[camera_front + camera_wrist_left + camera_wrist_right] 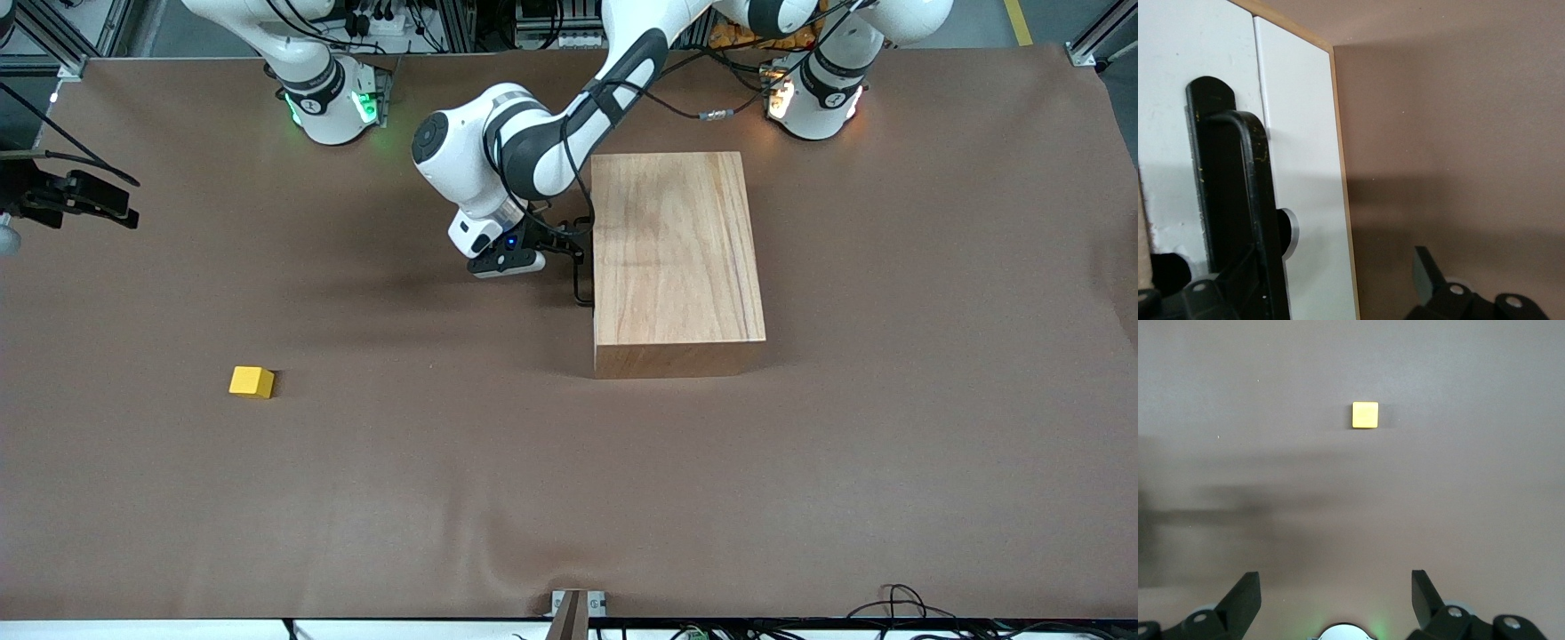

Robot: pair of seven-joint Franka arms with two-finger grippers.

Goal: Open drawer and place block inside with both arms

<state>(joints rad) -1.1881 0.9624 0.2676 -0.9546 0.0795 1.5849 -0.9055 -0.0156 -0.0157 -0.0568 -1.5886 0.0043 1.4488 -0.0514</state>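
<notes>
The wooden box stands mid-table with its drawer shut. The drawer's white front faces the right arm's end, and its black handle shows in the front view too. My left gripper is at that front, open. The handle lies against one finger, and the other finger stands clear over the table. The yellow block lies alone on the table toward the right arm's end, nearer the front camera than the box. My right gripper is open and empty, high over the table with the block in view below.
Brown cloth covers the whole table. My black right gripper juts in at the edge of the right arm's end. The right arm's base glows green and the left arm's base glows orange. Cables lie along the edge nearest the front camera.
</notes>
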